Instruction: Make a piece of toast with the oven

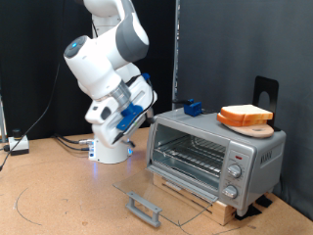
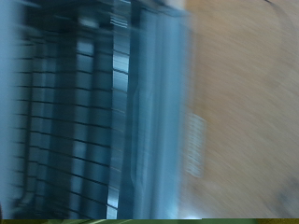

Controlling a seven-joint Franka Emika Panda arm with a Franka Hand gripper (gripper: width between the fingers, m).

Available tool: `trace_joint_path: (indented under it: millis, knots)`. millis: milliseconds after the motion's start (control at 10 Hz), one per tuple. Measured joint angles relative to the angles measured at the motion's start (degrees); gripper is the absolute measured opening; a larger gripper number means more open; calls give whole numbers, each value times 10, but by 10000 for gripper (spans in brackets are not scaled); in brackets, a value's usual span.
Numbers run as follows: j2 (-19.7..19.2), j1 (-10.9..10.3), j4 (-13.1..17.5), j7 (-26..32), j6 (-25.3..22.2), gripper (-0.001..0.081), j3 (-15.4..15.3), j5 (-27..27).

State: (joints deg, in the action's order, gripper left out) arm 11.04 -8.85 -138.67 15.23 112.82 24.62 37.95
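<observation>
nearest the exterior camera, the oven's glass door (image 1: 156,201) lies folded down flat, its grey bar handle (image 1: 144,208) towards the bottom of the exterior view. behind it stands the oven (image 1: 256,149), one silver box with its mouth open, one wire rack (image 1: 191,155) bare inside and two knobs (image 1: 233,178) in a column on its front. on the oven's roof sits one tan wooden board (image 1: 256,128) with the slices of toast (image 1: 245,114) lying on it, so the bread is not yet in the oven; i count two slices, one lying on the other. a small blue object (image 1: 193,107) rests at the far corner of the roof. beyond, towards the exterior view's left, the one arm is folded with its gripper (image 1: 149,111) hanging just beside the oven's upper corner, well apart from the slices. whether its fingers are spread or pressed together i cannot tell; the wrist view is a blur of rack bars and tabletop. the risk, i judge, is that a reach across the roof knocks the board or the blue object, or that a low sweep clips the open door.
</observation>
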Motion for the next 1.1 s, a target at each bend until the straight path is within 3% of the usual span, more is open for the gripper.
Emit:
trace_joint_path:
  millis: [300,600,700,800,1100]
  knots:
    - [18,-26,18,145,-100,809,-4,25]
    - [38,-45,42,224,-193,809,-27,-64]
    - [38,-44,38,217,-182,809,-27,-48]
    - [40,-48,39,246,-176,809,-29,-26]
    - [69,-75,48,392,-175,809,-51,-19]
